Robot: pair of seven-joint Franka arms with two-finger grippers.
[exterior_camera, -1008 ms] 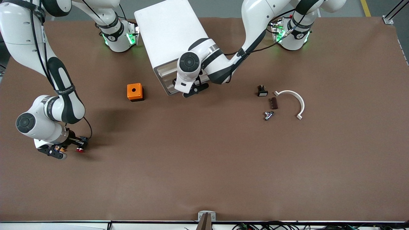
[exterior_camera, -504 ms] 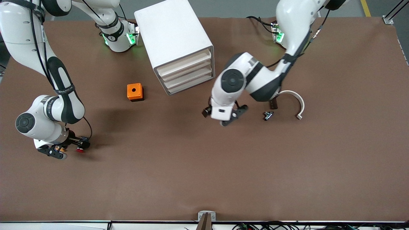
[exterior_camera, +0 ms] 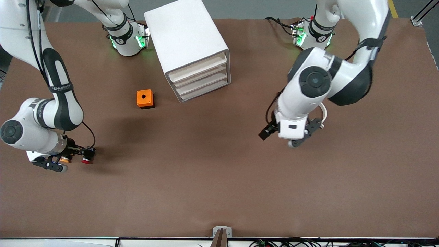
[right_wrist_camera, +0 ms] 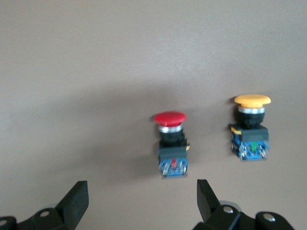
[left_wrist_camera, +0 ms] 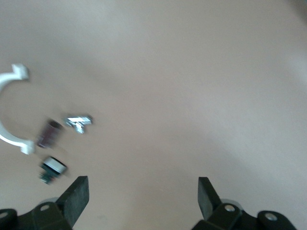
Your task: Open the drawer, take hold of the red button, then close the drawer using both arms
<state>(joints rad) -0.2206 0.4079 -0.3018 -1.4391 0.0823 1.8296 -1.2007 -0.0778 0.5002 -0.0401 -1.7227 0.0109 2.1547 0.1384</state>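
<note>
The red-capped button lies on the brown table near the right arm's end and also shows in the front view. My right gripper is open and empty, and the button lies clear of its fingers. In the front view the right gripper hangs low beside the button. The white drawer cabinet stands between the arm bases with all its drawers shut. My left gripper is open and empty. In the front view it hovers over the table by the small parts.
An orange-capped button lies beside the red one. An orange cube with a hole sits near the cabinet. A white arc clamp, a metal piece, a brown piece and a small black part lie under the left arm.
My left arm has swung away from the cabinet's drawer fronts toward its own end of the table and risen. My right gripper has shifted slightly away from the red button.
</note>
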